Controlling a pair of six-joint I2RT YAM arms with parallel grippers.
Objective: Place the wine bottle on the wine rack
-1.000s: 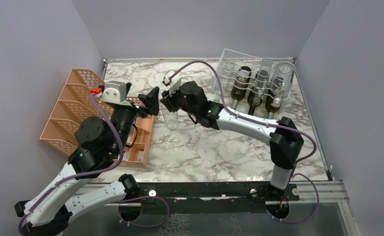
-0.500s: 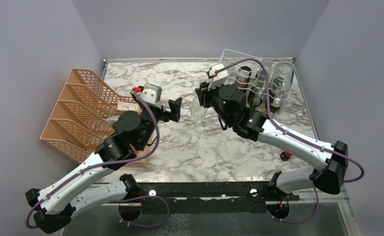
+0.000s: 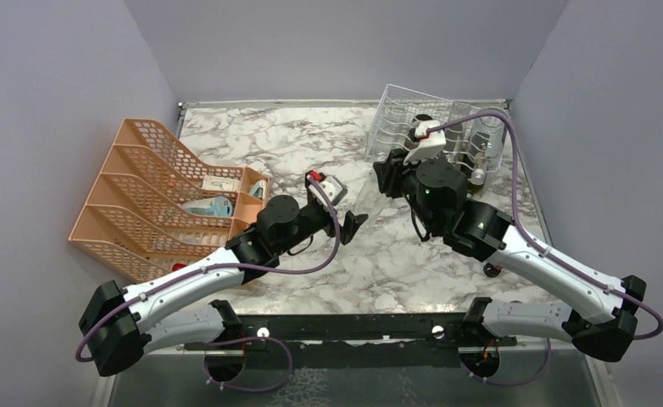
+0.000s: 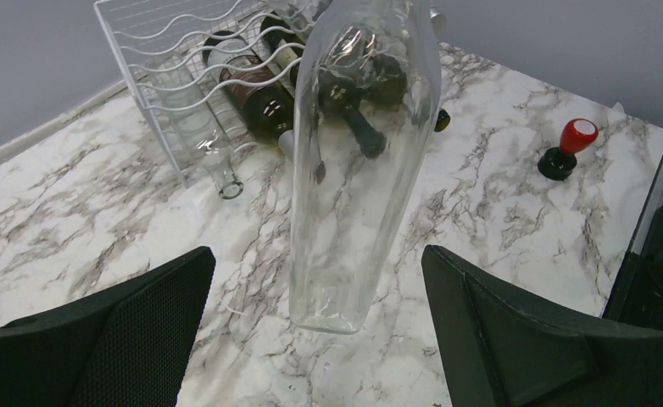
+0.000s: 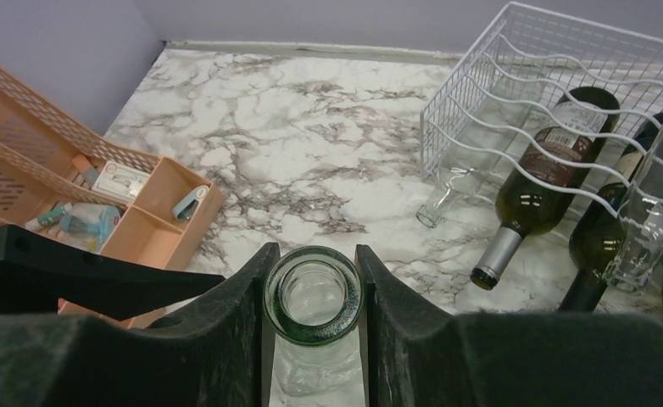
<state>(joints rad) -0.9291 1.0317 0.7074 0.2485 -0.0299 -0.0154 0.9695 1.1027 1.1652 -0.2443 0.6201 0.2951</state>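
Arms [image 3: 515, 246] reach inward; right claw [image 5: 311, 288] pinches wine bottle [image 4: 362, 170] neck (left claw [image 4: 318, 259] agape).

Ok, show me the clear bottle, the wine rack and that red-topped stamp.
clear bottle [image 4: 358, 195]: left wrist view, middle of its glass body.
wine rack [image 3: 393, 119]: top external view, wire grid at its left end.
red-topped stamp [image 4: 578, 134]: left wrist view, its red knob.

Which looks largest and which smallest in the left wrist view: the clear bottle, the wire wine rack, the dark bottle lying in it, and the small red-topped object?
1. The clear bottle and the wine rack: similar; the bottle is nearest the camera and the rack is cut off, so unranked.
2. The dark bottle.
3. The small red-topped object.
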